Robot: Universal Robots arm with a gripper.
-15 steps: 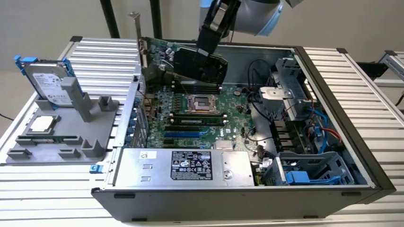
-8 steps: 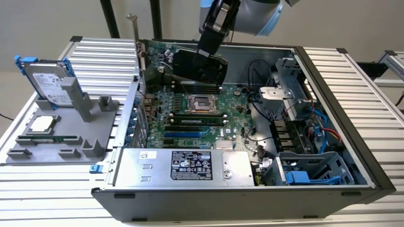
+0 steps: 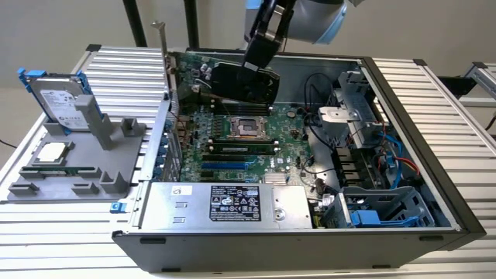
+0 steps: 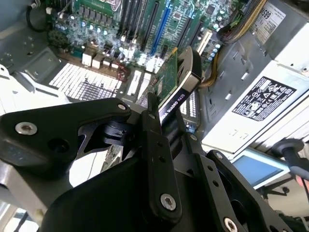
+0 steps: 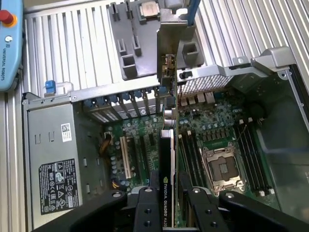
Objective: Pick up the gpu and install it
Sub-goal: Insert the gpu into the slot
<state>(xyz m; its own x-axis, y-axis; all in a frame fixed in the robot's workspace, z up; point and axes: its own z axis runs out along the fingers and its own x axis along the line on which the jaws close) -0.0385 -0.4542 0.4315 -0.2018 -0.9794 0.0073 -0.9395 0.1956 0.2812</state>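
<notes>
The arm (image 3: 310, 17) reaches down into the open computer case (image 3: 310, 250), which lies on its side on the slatted metal bench (image 3: 449, 104). Its jaws are closed narrow on the gpu (image 3: 246, 84), gripping the card by its top edge with one finger on each face. In both wrist views the card (image 5: 168, 159) stands on edge, with its black cooler on one side and the green board (image 4: 169, 77) on the other.

The gpu hangs over the motherboard (image 3: 232, 145), slightly tilted in the exterior view and near the CPU socket (image 3: 246, 127). Its silver end bracket (image 5: 169, 43) is still in the air, not yet in the case's rear slot wall. The card's lower edge does not touch a slot yet.

The power supply (image 3: 225, 204) fills the near side of the case. On the exterior view's left, beside the case, sits a grey holder (image 3: 78, 186). It carries three other parts — a hard drive (image 3: 58, 102) standing upright (in a blue frame), a processor chip (image 3: 50, 152), and a memory stick (image 3: 58, 171) lying flat.
</notes>
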